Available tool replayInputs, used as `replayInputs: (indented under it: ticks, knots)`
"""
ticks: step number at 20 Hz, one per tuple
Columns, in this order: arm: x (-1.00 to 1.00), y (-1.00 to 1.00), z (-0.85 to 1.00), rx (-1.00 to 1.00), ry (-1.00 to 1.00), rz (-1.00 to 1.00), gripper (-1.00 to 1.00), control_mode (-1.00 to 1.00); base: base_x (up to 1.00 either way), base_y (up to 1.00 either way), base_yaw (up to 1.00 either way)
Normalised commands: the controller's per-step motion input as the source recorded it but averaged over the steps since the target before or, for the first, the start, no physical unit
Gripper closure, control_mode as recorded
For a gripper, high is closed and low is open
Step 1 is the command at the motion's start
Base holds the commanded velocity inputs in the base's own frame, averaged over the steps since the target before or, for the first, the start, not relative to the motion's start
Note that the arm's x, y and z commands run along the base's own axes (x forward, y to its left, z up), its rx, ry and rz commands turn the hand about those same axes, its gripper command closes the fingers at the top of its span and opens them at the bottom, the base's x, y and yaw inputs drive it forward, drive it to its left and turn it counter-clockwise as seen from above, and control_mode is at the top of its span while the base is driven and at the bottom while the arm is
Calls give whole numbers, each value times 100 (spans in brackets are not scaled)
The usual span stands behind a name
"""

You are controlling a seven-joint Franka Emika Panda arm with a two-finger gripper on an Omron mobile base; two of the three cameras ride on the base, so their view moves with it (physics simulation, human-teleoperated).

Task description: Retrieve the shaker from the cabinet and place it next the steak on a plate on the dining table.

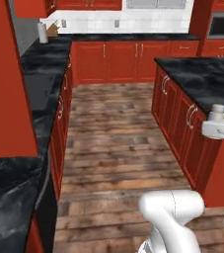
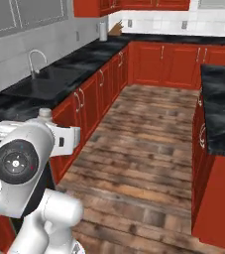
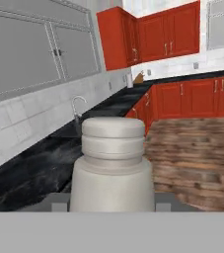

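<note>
The shaker [image 3: 112, 163] looms close in the hand view, a grey cylinder with a lighter ribbed cap. My gripper [image 3: 111, 203] is shut on it, a grey fingertip on each side of its base. From the left base view the shaker's cap [image 1: 218, 109] sticks up from the gripper [image 1: 216, 120] beside the dining table [image 1: 202, 74], the black-marble island. In the right base view the shaker [image 2: 45, 113] rides on the gripper [image 2: 45, 123], with the dining table [image 2: 222, 106] across the aisle. The steak and the plate are out of view. I cannot tell which red wall unit is the cabinet.
A wooden floor aisle [image 1: 118, 138] runs between the island and the red base cabinets [image 2: 91, 101]. The black counter holds a sink with a tap [image 2: 34, 59]. A paper-towel roll [image 1: 43, 32] stands in the far corner. A tall red panel [image 1: 5, 79] blocks the left.
</note>
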Motion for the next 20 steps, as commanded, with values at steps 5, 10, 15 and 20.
replayInputs:
  ticks: [5, 10, 15, 20]
  knots:
    - [0, 0, 0, 0, 0, 0, 100, 100, 0, 1, -100]
    - [0, 0, 0, 0, 0, 0, 100, 100, 2, 0, -92]
    - [0, 0, 0, 0, 0, 0, 100, 100, 66, -73, 4]
    - [0, 0, 0, 0, 0, 0, 100, 100, 95, -100, 35]
